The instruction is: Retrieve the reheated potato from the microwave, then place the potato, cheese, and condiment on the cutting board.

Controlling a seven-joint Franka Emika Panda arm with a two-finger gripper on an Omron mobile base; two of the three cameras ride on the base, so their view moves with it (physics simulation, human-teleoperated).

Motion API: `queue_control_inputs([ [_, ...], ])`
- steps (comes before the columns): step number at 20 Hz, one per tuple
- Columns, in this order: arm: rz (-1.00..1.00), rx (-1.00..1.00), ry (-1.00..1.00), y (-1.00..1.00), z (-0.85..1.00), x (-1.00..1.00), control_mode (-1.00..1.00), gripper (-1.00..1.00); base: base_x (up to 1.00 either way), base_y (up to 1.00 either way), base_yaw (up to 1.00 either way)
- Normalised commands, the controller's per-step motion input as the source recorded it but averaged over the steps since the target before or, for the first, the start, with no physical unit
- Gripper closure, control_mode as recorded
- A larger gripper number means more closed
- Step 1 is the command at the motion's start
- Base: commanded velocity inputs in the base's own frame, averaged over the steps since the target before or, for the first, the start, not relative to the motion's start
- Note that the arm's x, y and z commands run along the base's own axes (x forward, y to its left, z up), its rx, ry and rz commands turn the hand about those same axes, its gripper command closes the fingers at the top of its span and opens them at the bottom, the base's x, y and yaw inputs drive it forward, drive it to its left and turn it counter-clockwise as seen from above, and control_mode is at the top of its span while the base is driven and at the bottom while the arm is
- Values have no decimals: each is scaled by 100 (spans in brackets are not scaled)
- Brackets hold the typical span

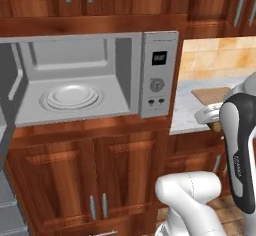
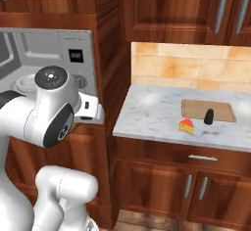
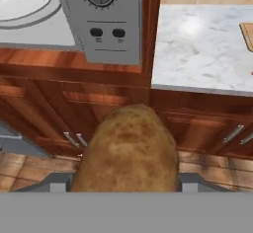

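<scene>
The brown potato (image 3: 129, 150) sits between my gripper's (image 3: 126, 180) fingers, which are shut on it, out in front of the cabinet doors below the microwave's button panel (image 3: 106, 22). The microwave (image 1: 90, 75) stands open, a white plate on its turntable (image 1: 71, 96). In the left base view the hand (image 1: 210, 114) hangs by the counter's left end, with a bit of potato (image 1: 216, 127) under it. The cutting board (image 2: 196, 108) lies on the counter. The dark condiment (image 2: 209, 117) stands at the board's front edge. The cheese (image 2: 187, 126) wedge rests on the counter just in front of the board.
The marble counter (image 2: 152, 112) runs to the right of the microwave, with wooden cabinets above and below. The open microwave door (image 1: 6, 95) juts out at the left. Tiled floor (image 3: 29, 170) shows below my hand.
</scene>
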Motion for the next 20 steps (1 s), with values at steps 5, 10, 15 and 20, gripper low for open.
queue_control_inputs([
  [5, 0, 0, 0, 0, 0, 0, 100, 100, 34, -74, 0],
  [10, 0, 0, 0, 0, 0, 0, 100, 100, 49, -66, 0],
  [15, 0, 0, 0, 0, 0, 0, 100, 100, 49, -65, 0],
  [20, 0, 0, 0, 0, 0, 0, 100, 100, 51, -63, 0],
])
